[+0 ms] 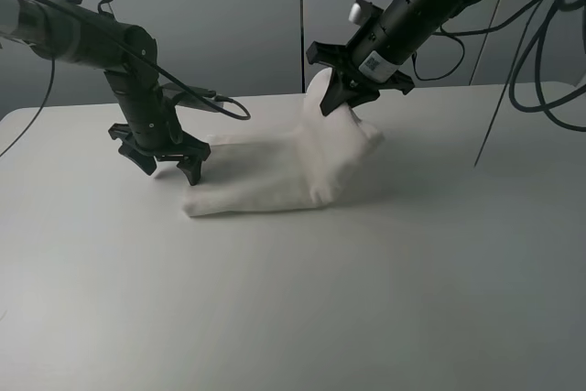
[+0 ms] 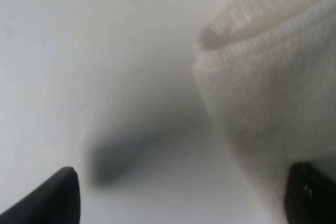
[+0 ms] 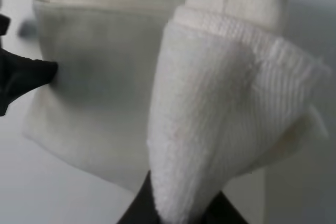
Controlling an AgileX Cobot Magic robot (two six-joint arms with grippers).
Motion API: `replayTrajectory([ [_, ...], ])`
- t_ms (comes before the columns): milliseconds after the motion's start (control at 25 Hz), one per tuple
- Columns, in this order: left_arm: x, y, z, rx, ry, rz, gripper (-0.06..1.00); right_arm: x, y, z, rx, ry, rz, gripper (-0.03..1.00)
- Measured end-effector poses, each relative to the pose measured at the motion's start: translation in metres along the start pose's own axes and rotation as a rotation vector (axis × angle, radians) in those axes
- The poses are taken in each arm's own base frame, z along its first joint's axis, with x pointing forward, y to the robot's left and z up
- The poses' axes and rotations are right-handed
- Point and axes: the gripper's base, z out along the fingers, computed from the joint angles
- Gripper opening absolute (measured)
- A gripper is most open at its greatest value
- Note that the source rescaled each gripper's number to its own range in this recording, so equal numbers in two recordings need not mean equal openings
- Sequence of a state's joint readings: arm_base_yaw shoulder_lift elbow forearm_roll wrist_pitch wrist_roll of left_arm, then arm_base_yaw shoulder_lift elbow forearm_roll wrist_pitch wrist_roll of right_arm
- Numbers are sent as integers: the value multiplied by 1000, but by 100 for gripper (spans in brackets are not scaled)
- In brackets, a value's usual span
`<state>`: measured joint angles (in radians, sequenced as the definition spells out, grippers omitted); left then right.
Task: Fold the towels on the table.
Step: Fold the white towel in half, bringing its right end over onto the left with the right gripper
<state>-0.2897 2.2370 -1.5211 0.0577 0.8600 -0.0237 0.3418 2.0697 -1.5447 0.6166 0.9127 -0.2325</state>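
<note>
Item one, the towel: off-white terry cloth, one piece, which we record as partly lifted. One end of it is pinched in the right claw and raised off the worktop; from that claw the cloth hangs down in a loose peak, reaches the surface directly below and runs flat away from it toward the left claw. The flat part lies doubled, with a rounded fold along its edge. Item two, the right claw: clenched on the towel, jaws pressed together with a ribbed fold of cloth caught between them; in the right wrist view the cloth fills the space just ahead of the fingers and drapes over them. Item three, the left claw: released, jaws spread wide, nothing between them, hanging low over the worktop at the end of the towel farthest from the right claw. In the left wrist view one finger sits just beside the towel's folded corner, while the other finger stands over bare worktop with a dark shadow ahead of it. We cannot tell whether the nearer finger touches the cloth. Item four, the worktop: plain matte white, spreading wide below both claws. Label and border band: not made out in these views.
</note>
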Motion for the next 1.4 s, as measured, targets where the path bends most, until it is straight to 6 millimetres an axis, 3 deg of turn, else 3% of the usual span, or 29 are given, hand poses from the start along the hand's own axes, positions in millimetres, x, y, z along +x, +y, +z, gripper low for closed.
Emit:
replayTrajectory([
  [240, 0, 0, 0, 1, 0, -1, 100, 7, 45, 21, -41, -39, -78, 1],
  [400, 0, -1, 0, 6, 4, -5, 100, 7, 59, 28, -104, -69, -56, 1],
  [680, 1, -1, 0, 9, 6, -3, 100, 7, 63, 48, -169, -75, -28, 1],
  [960, -2, -1, -7, 19, 34, 21, 100, 5, 64, 49, -182, -98, -11, 1],
  [1400, -15, 23, -59, 39, -9, 4, 100, 3, 66, 48, -209, -120, 23, 1],
])
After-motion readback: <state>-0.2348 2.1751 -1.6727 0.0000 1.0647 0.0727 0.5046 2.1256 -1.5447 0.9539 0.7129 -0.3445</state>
